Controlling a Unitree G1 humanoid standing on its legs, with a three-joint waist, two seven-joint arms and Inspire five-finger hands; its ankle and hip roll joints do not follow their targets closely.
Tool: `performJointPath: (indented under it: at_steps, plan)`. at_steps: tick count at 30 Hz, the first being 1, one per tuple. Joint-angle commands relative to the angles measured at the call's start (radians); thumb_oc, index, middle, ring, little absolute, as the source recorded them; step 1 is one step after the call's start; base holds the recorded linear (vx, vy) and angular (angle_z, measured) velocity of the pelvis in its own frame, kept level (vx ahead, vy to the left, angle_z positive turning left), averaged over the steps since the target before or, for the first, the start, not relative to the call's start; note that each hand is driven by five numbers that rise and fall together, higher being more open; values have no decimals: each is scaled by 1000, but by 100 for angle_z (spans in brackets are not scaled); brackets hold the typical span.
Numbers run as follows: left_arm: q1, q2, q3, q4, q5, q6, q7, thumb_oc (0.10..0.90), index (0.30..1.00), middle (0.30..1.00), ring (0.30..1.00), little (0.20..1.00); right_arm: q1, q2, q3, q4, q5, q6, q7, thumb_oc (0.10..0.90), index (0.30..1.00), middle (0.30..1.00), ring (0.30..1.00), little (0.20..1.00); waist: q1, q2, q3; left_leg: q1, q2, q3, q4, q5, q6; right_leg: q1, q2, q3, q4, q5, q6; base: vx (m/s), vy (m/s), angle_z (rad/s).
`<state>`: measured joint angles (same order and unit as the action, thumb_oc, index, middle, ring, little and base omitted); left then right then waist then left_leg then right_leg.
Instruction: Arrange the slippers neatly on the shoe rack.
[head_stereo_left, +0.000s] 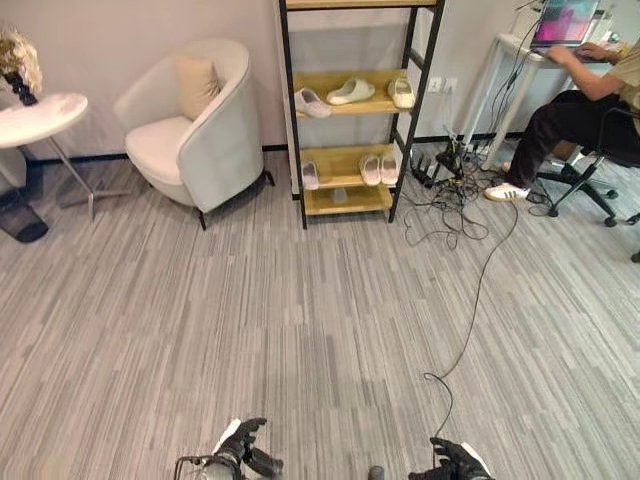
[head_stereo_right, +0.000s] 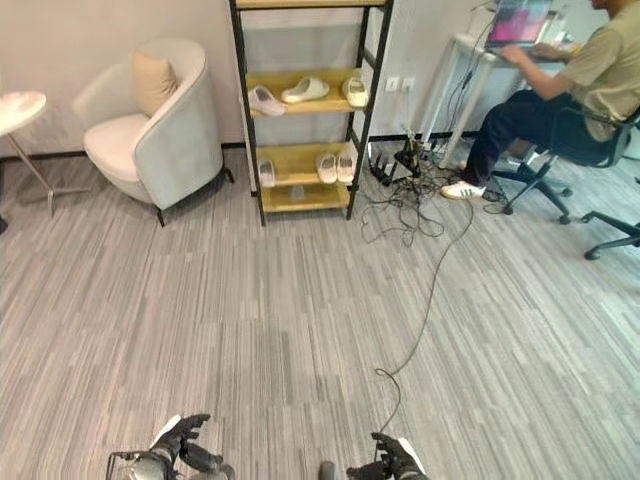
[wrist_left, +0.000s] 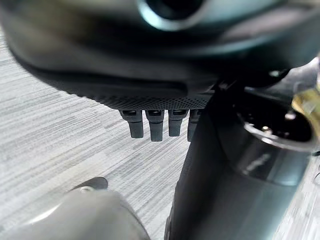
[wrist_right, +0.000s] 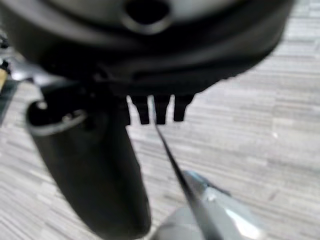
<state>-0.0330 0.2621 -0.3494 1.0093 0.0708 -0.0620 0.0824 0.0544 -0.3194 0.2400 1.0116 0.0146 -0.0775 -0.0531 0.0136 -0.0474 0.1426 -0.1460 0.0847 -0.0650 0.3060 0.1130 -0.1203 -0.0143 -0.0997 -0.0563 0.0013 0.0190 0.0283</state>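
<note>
Your left hand (head_stereo_left: 238, 445) and right hand (head_stereo_left: 458, 460) hang low at the near edge, fingers relaxed and holding nothing, well apart from the work. Far across the floor (head_stereo_left: 300, 320) stands the shoe rack (head_stereo_left: 355, 110), right of an armchair (head_stereo_left: 195, 125). On it, 3 slippers (head_stereo_left: 352, 91) lie askew on the middle shelf and 3 more (head_stereo_left: 372, 168) on the lower. They look light, soft and bendy, so pinch each at its open heel edge.
</note>
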Motion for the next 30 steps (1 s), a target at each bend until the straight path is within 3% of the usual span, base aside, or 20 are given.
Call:
performJointPath:
  at_steps: [1,3,5,7,11,13,15,18,21,22,24,25,27,30]
  plan:
    - [14,-3,-11,-50,16,-31,16,800,900,900,900,900,13,-29,-6,-71,23,-33,-24,800,900,900,900,900,1,-26,-26,-97,-108,67,5,-70,117,94,100,33,-4,-16,-57,323,46,-33]
    - [17,-4,-12,-48,18,-33,14,800,900,900,900,900,13,-29,-7,-70,24,-33,-21,800,900,900,900,900,7,-29,-28,-102,-114,78,-32,-65,117,107,100,38,-10,-20,-53,182,40,-46]
    - [22,-2,-7,-56,15,-32,16,800,900,900,900,900,7,-27,3,-73,26,-32,-22,800,900,900,900,900,31,-21,-31,-132,-137,71,-119,-15,112,139,118,63,-24,-27,-49,243,72,-37]
    - [33,0,-2,-65,14,-32,15,800,900,900,900,900,4,-23,5,-75,17,-31,-18,800,900,900,900,900,43,-20,-40,-118,-145,63,-163,0,117,161,126,82,-19,-47,-43,284,102,-7]
    - [40,0,10,-64,9,-36,2,800,900,900,900,900,-13,-12,17,-78,-11,-33,-2,800,900,900,900,900,57,-25,-57,-84,-172,52,-160,-42,150,146,111,96,117,-67,-10,273,140,-8]
    - [35,2,10,-58,12,-36,-1,800,900,900,900,900,-36,-12,25,-74,-24,-31,8,800,900,900,900,900,60,-31,-48,-44,-187,58,-165,-70,179,81,87,93,261,24,37,221,118,-51]
    - [26,6,14,-59,4,-34,0,800,900,900,900,900,-59,-12,32,-77,-25,-28,12,800,900,900,900,900,48,-15,-27,-12,-177,58,-173,-81,201,-20,80,80,427,119,69,164,102,-65]
    - [18,10,16,-54,2,-32,4,800,900,900,900,900,-70,-2,34,-85,-29,-31,8,800,900,900,900,900,45,17,-15,47,-163,38,-197,-101,223,-119,57,13,540,116,53,222,98,-13]
    - [16,7,20,-43,-4,-39,6,800,900,900,900,900,-68,-7,39,-78,-29,-32,9,800,900,900,900,900,25,17,-20,139,-170,-6,-255,-127,222,-169,79,-15,415,31,22,364,-6,5]
    - [18,7,21,-41,-4,-40,5,800,900,900,900,900,-66,-9,40,-78,-27,-32,10,800,900,900,900,900,21,10,-22,152,-176,-10,-262,-133,219,-173,83,-7,359,30,23,371,-89,27]
    - [18,1,24,-26,-2,-45,5,800,900,900,900,900,-69,-16,44,-73,-24,-33,8,800,900,900,900,900,4,-4,-20,206,-190,-40,-290,-156,208,-210,80,17,154,78,32,449,-136,29]
    - [13,-5,29,-8,3,-49,3,800,900,900,900,900,-69,-18,41,-66,-25,-28,7,800,900,900,900,900,-16,-3,-18,260,-179,-67,-310,-181,196,-244,71,55,41,144,52,542,-167,23]
    - [14,-9,30,-4,5,-49,3,800,900,900,900,900,-65,-20,40,-66,-28,-25,8,800,900,900,900,900,-23,4,-16,291,-167,-77,-315,-192,188,-249,74,60,20,166,60,341,-110,29]
    - [26,-17,24,0,17,-49,1,800,900,900,900,900,-38,-23,43,-88,-41,-25,12,800,900,900,900,900,-31,-3,-43,330,-156,-90,-294,-213,172,-208,76,62,4,188,43,353,-162,54]
